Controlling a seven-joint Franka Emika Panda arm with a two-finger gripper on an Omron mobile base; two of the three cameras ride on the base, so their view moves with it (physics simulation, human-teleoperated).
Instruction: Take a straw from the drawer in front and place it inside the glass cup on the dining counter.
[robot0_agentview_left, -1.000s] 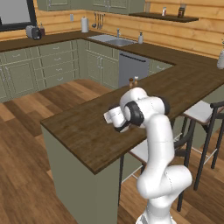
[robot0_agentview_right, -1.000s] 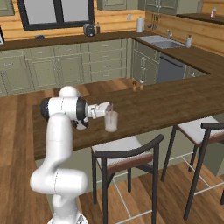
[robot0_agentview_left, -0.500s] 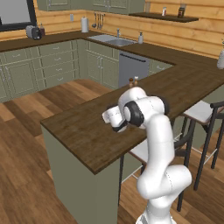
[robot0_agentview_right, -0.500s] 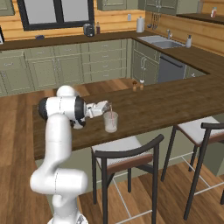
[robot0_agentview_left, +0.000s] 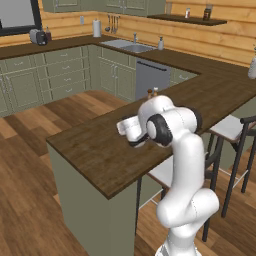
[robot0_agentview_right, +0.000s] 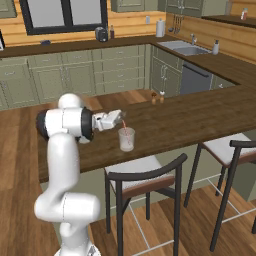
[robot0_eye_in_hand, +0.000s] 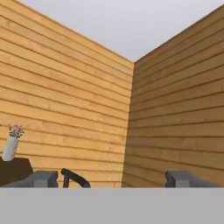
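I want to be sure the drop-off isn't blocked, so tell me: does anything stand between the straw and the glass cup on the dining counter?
Nothing visible does. The straw already stands inside the glass cup on the dining counter, its red top sticking out above the rim. The tool sits just beside it, jaws spread apart.

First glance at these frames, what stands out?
The white arm leaning over the dining counter, its tool open just above the glass cup. A red straw stands in that cup near the counter's front edge, above a dark stool.
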